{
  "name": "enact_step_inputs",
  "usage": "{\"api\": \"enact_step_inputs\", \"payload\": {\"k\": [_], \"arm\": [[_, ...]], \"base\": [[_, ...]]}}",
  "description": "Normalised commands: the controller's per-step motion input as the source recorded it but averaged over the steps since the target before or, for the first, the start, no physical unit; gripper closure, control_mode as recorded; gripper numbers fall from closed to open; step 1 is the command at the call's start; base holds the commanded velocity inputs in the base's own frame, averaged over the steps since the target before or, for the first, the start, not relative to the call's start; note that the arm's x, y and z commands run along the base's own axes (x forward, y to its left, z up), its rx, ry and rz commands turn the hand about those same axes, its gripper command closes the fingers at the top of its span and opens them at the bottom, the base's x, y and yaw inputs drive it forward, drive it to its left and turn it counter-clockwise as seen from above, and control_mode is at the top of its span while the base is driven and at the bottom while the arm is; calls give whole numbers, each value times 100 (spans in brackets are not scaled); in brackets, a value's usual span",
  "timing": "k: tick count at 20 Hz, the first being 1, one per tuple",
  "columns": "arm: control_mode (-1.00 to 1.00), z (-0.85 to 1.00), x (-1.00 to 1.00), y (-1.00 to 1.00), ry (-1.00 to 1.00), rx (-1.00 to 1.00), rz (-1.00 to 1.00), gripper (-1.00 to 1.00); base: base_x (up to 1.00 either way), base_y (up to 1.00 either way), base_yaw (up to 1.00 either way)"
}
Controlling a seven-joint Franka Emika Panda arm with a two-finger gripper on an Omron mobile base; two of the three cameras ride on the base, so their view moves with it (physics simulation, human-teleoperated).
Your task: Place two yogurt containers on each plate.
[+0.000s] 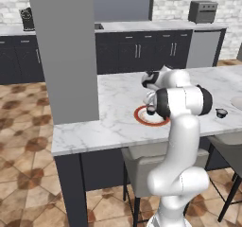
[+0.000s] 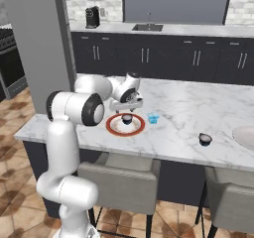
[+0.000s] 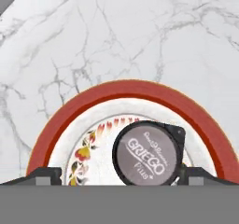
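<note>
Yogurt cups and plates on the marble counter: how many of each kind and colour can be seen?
Dark yogurt cups: 2, one on the red-rimmed plate, one on the bare counter.
Light blue yogurt cups: 1, beside the red-rimmed plate.
Red-rimmed plates: 1.
Pale plain plates: 1, cut by the picture edge.
Total: 5.

The one readable text is on the pale lid of the dark yogurt container [image 3: 148, 154], which sits on the red-rimmed plate [image 3: 140, 93] in the hand view. It reads "GRIEGO" in large letters. Of the smaller lines above and below it, running toward 4 o'clock, the upper one is too blurred to read and the lower one reads "Plus".
</note>
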Motion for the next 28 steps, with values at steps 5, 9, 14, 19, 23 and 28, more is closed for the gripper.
{"api": "enact_step_inputs", "payload": {"k": [5, 9, 14, 19, 23, 28], "arm": [[-100, 41, 5, -43, 0, -5, 0, -100], [-100, 6, 0, -71, 5, -11, 0, -100], [-100, 0, 1, -66, 12, -11, 0, -100], [-100, 0, -4, -36, 8, -7, -1, -100], [-100, 0, 4, -11, 17, 0, 0, -100], [-100, -6, 13, -28, 22, 8, 0, -100]], "base": [[0, 0, 0], [0, 0, 0], [0, 0, 0], [0, 0, 0], [0, 0, 0], [0, 0, 0]]}}
